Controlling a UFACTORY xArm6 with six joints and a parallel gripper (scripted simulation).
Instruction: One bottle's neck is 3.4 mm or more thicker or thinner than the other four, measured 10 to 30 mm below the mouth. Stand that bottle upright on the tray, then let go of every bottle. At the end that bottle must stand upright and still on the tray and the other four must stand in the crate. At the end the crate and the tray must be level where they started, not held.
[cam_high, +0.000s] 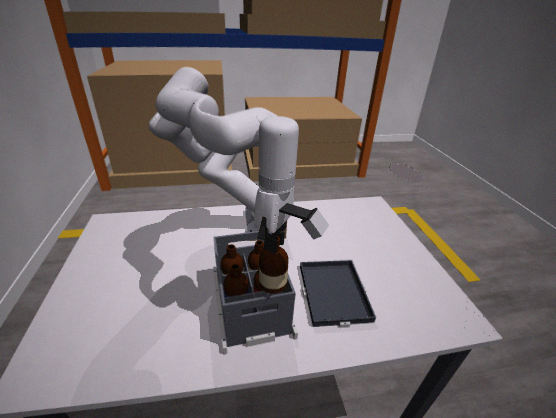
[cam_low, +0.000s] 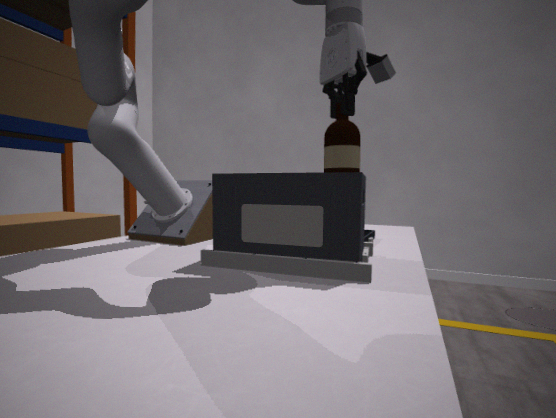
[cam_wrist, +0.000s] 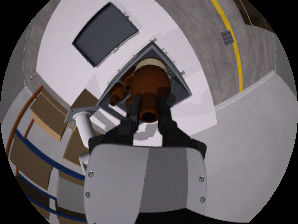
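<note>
My gripper is shut on the neck of a brown bottle with a cream label. It holds the bottle upright and partly raised out of the front right cell of the dark grey crate. The bottle's base is hidden behind the crate wall. Other brown bottles stand in the crate: one at the back left, one at the front left and one at the back. The flat dark tray lies empty to the crate's right.
The crate and tray rest on a white table. The arm's base is mounted behind the crate. Shelving with cardboard boxes stands beyond the table. Yellow floor tape runs to the right.
</note>
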